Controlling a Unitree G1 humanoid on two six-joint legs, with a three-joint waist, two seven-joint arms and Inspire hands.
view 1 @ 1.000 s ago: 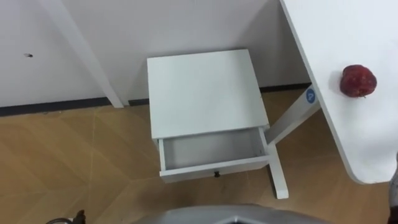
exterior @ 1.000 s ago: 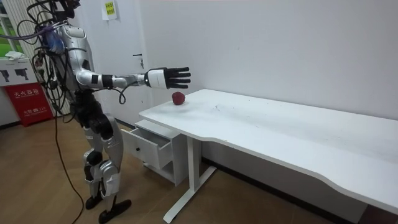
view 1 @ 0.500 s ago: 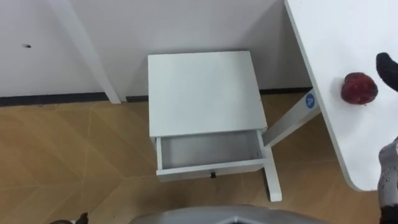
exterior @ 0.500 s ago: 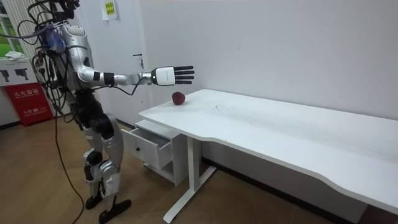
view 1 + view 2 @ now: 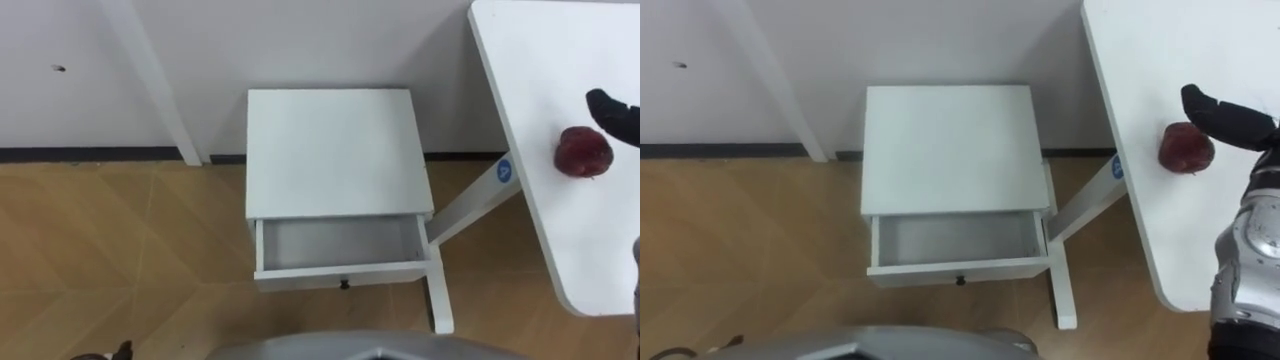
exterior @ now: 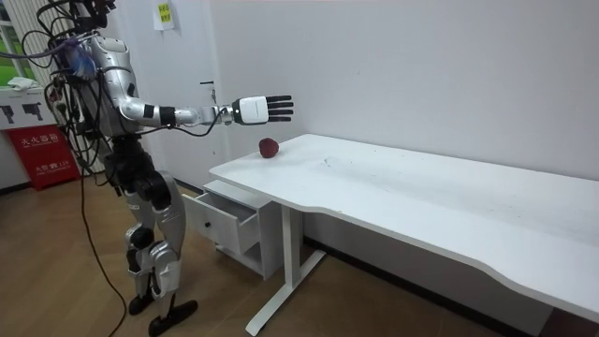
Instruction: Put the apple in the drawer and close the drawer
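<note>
A dark red apple (image 5: 583,152) lies on the white table (image 5: 545,60), near the end that stands by the cabinet. My right hand (image 5: 1228,117) reaches out over the table with its fingers straight, held in the air above and just beyond the apple (image 5: 1185,148) without touching it. In the room view the right hand (image 6: 258,109) hovers well above the apple (image 6: 269,148). The white cabinet (image 5: 336,150) stands in front of me against the wall, and its drawer (image 5: 340,245) is pulled out and holds nothing.
The table's white leg and foot (image 5: 440,290) stand right beside the open drawer. An upright white door frame is set in the wall to the left of the cabinet. Wooden floor (image 5: 120,260) spreads around it. A red sign (image 6: 42,154) stands behind me.
My right hand has reached further out over the table, from before the apple to above it. The eye view has shifted a little. Apple and drawer have not moved.
</note>
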